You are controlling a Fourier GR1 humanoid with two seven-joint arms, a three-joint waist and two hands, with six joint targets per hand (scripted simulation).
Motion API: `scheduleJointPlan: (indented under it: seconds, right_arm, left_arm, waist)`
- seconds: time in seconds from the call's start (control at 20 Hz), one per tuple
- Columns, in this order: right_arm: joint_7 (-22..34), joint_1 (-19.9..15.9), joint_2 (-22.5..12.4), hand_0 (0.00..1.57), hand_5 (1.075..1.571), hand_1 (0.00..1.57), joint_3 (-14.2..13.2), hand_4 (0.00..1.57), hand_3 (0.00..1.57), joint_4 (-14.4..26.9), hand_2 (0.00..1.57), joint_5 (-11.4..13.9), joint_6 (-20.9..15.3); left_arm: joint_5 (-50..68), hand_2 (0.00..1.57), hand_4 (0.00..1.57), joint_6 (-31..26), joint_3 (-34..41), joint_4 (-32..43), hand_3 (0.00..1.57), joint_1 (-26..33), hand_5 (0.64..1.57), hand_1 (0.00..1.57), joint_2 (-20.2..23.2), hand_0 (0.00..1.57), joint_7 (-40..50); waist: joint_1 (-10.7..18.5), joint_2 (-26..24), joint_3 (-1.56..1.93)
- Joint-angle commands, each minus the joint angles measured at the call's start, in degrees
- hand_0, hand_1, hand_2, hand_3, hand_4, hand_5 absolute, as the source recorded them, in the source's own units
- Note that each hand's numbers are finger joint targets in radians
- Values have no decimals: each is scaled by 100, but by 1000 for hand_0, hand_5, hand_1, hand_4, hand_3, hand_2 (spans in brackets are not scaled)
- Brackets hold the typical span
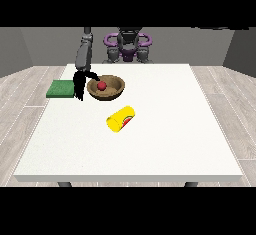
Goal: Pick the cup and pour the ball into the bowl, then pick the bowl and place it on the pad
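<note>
Nearest the camera, the front edge of the large white table point(130, 164), broad and bare across its near half. Farther in, just past the middle, a yellow cup point(121, 119) lying on its side, mouth turned toward the view's right and far side, a red and green patch showing on its wall by the rim; well apart from any hand. Beyond it, toward the far left part of the tabletop, a brown wooden bowl point(112, 91) standing upright, with a small red ball point(102, 85) resting inside near its left wall. Right at the bowl's left rim, the black hand at the view's left point(80, 85), hanging down from a grey arm point(83, 54), one finger or thumb arching over the rim toward the ball, the rest pointing down just beside the bowl's outer wall; seemingly closing on the rim, though actual contact cannot be told. Just left of that hand, a flat green pad point(61, 88) lying near the table's left edge, apart from the bowl. Farthest back, behind the table's far edge, the robot's torso point(128, 46) with purple rings at the shoulders. No second hand visible anywhere.
</note>
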Motion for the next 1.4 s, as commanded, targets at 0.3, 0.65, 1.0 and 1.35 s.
scheduleJointPlan:
  seconds: [0.3, 0.65, 1.0, 1.35]
  right_arm:
    - [-836, -598, -68, 0, 1568, 0, -139, 311, 0, 1186, 0, 75, 17]
    - [-842, -845, 37, 0, 1570, 0, -107, 385, 0, 1321, 0, 117, -223]
    - [-467, -1043, 601, 0, 1570, 0, 188, 423, 0, 1141, 0, 436, -1239]
    - [59, -433, 13, 1571, 1405, 1571, 298, 1166, 1571, 1276, 1571, 885, -1465]
  left_arm:
    - [252, 0, 0, 62, 90, -326, 0, -360, 1529, 0, 233, 0, 344]
    - [228, 0, 0, 175, -82, -557, 0, -433, 1539, 0, 93, 0, 444]
    - [368, 0, 0, -149, 14, -181, 0, -649, 1540, 0, 353, 0, 478]
    - [531, 0, 0, -375, 181, -36, 0, -536, 1544, 0, 575, 0, 558]
  waist:
    - [38, 425, 0]
    - [239, 508, -1]
    - [493, 411, -9]
    - [427, 277, -20]
